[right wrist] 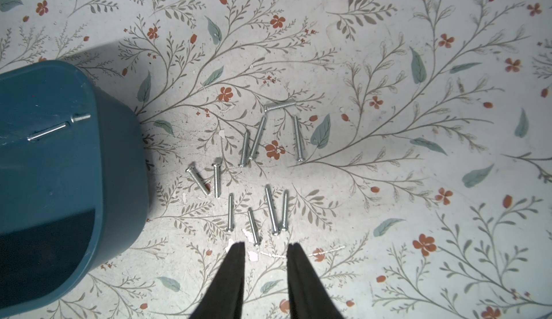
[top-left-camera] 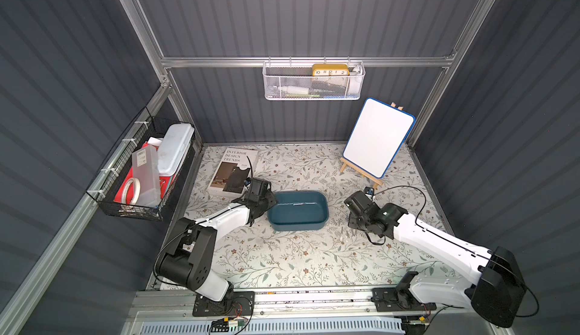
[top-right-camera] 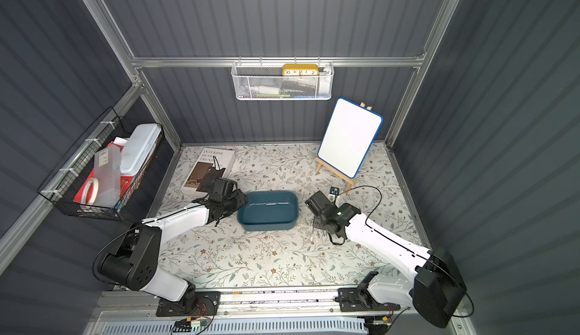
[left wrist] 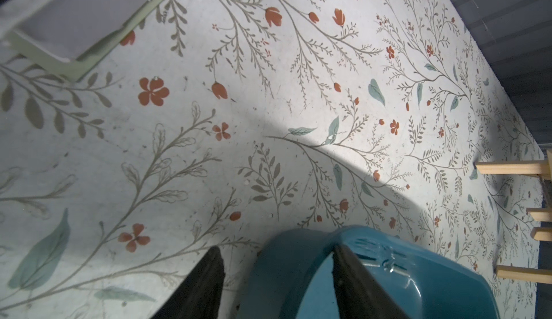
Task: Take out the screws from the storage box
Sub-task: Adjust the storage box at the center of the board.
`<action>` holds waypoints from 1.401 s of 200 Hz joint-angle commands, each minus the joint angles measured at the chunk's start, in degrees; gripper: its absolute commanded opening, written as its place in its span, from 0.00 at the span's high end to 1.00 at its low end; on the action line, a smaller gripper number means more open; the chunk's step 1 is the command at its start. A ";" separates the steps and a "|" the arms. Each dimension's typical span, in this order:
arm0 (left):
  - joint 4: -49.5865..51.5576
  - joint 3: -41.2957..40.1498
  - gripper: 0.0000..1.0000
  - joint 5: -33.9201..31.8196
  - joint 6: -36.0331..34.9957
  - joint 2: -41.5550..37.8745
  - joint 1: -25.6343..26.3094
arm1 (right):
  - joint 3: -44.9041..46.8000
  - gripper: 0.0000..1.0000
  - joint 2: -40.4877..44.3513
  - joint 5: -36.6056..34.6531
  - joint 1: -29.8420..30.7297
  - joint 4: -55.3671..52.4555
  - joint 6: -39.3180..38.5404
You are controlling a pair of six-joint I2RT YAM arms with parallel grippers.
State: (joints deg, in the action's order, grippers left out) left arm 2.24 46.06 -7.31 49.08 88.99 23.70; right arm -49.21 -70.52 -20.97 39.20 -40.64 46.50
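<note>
Right wrist view showed two screws (right wrist: 50,129) left in the box (right wrist: 122,159), lying along its length. Right gripper (right wrist: 264,244) hung open beside it; left gripper (left wrist: 275,246), open, straddled its end wall, closer.

The storage box (top-left-camera: 298,225) sat at the jaws of the left gripper (top-left-camera: 270,206); screws (top-left-camera: 340,223) lay beside those of the right gripper (top-left-camera: 352,226).
</note>
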 commanded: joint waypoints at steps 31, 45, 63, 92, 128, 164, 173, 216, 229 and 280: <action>4.88 1.01 0.34 1.93 -1.02 -2.38 0.64 | 0.52 0.71 0.49 -0.09 0.02 0.32 -0.09; 5.10 1.09 0.32 2.22 -1.02 -2.87 0.64 | 0.43 0.70 0.25 0.64 0.00 0.73 -0.63; 5.50 1.30 0.29 2.61 -1.05 -3.84 0.64 | -0.20 0.70 -0.35 3.48 0.00 1.27 -3.26; 5.75 1.12 0.27 3.23 -1.07 -5.37 0.64 | -2.36 0.71 -2.60 8.98 0.00 0.59 -7.45; 5.65 -0.05 0.27 4.86 -1.17 -6.86 0.64 | -5.02 0.72 -5.31 14.72 0.09 0.22 -10.29; 5.19 -0.72 0.28 5.22 -0.32 -6.57 0.67 | -9.31 0.72 -7.35 17.65 2.24 1.69 -14.34; 5.00 -0.88 0.29 5.22 -0.14 -6.40 0.67 | -11.18 0.72 -8.45 18.12 3.01 1.26 -15.29; 3.37 -1.83 0.32 6.24 -0.96 -5.79 0.73 | -19.56 0.71 -15.46 18.08 5.94 -2.97 -16.37; 3.40 -1.55 0.33 6.04 -1.31 -5.01 0.72 | -20.66 0.72 -17.25 17.44 6.49 -3.25 -15.75; 5.33 -0.50 0.39 3.59 -0.23 -2.13 0.73 | -22.05 0.73 -21.50 14.10 6.68 -4.24 -13.42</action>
State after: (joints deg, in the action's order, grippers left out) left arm 5.69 45.12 -2.13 49.06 85.43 24.12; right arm -69.76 -90.80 -3.97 45.76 -42.00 31.92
